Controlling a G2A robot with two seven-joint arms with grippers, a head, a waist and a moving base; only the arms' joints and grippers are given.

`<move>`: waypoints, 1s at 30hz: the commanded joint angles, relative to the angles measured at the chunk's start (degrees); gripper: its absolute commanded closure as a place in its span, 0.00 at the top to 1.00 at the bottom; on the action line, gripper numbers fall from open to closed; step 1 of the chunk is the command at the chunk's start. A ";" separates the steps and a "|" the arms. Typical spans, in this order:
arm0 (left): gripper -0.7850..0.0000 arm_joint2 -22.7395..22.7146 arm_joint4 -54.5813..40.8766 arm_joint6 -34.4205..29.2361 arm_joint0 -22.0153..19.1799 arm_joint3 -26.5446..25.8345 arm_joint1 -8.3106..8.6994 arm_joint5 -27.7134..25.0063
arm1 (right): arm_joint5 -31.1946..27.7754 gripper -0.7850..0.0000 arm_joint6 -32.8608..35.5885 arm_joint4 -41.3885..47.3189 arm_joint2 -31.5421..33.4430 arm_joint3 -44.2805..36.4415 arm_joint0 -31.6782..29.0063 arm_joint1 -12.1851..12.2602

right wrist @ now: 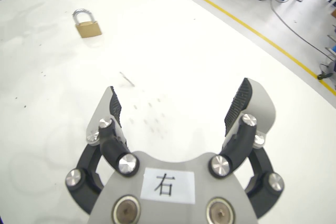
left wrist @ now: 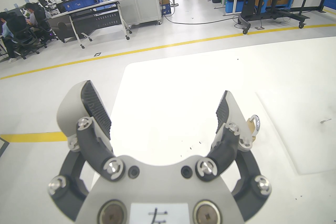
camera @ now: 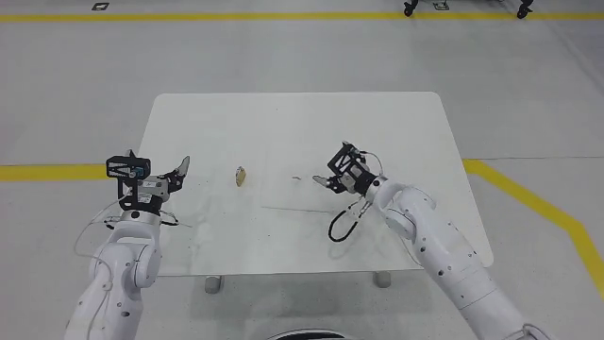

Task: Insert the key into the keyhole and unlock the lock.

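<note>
A brass padlock [camera: 240, 176] with a steel shackle stands upright near the middle of the white table [camera: 377, 123]. A small thin key [camera: 296, 178] lies to its right. My left gripper [camera: 179, 175] hovers open to the left of the padlock, nothing between its fingers. In the left wrist view the padlock [left wrist: 254, 125] peeks out from behind one finger of the left gripper [left wrist: 157, 99], with the key [left wrist: 325, 120] farther off. My right gripper [camera: 324, 182] is open just right of the key. The right wrist view has the key [right wrist: 127, 79] just ahead of the right gripper [right wrist: 178, 91] and the padlock [right wrist: 88, 26] beyond.
Small dark specks dot the tabletop [right wrist: 42, 74]. A black cable [camera: 342, 227] loops off the right forearm above the table. Yellow floor tape [camera: 283, 16] runs behind the table. Bare surface lies beyond the padlock and key.
</note>
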 commanded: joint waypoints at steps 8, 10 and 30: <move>1.00 0.00 0.00 0.00 0.00 0.00 0.00 0.00 | -6.44 0.71 2.98 -1.54 -7.96 9.41 9.10 -2.09; 1.00 0.00 0.00 0.00 0.00 0.00 0.00 0.00 | -7.86 0.65 3.62 -1.30 -10.19 11.76 11.28 -2.88; 1.00 0.00 0.00 0.00 0.00 0.00 0.00 0.00 | -7.54 0.00 0.07 0.73 -15.07 21.10 19.30 -6.27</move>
